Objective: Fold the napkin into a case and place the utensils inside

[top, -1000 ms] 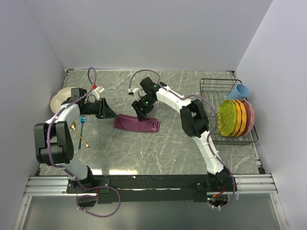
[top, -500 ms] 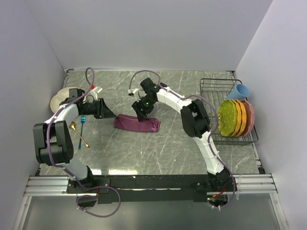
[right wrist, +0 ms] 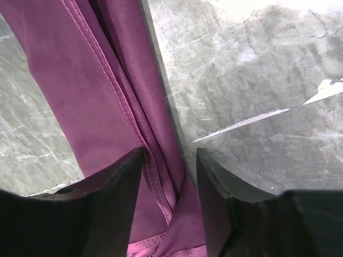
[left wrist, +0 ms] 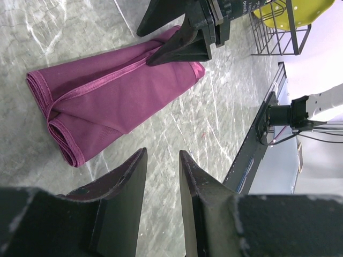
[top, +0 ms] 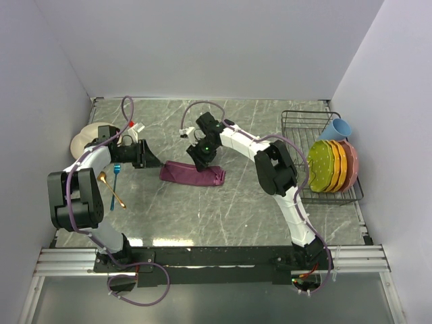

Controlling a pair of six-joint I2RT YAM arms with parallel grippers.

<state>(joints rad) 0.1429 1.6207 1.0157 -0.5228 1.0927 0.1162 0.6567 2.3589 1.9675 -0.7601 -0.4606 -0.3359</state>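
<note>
The maroon-purple napkin (top: 192, 173) lies folded as a long narrow strip, the case, on the grey table. In the left wrist view the napkin (left wrist: 112, 93) shows its folded end nearest me. My right gripper (top: 200, 160) stands over the strip's far long edge, jaws open, with the hem of the cloth (right wrist: 123, 80) beneath and between them (right wrist: 169, 155). My left gripper (top: 152, 160) is open and empty just left of the strip's end (left wrist: 162, 160). The blue fork (top: 115, 177) and the gold spoon (top: 111, 191) lie on the table at the left.
A cream plate (top: 84, 139) sits at the far left. A wire dish rack (top: 304, 125) at the right holds yellow, orange and pink plates (top: 331, 165) and a blue cup (top: 339, 127). White walls enclose the table.
My right gripper has shifted slightly over the strip. The left arm and the napkin have hardly moved.
</note>
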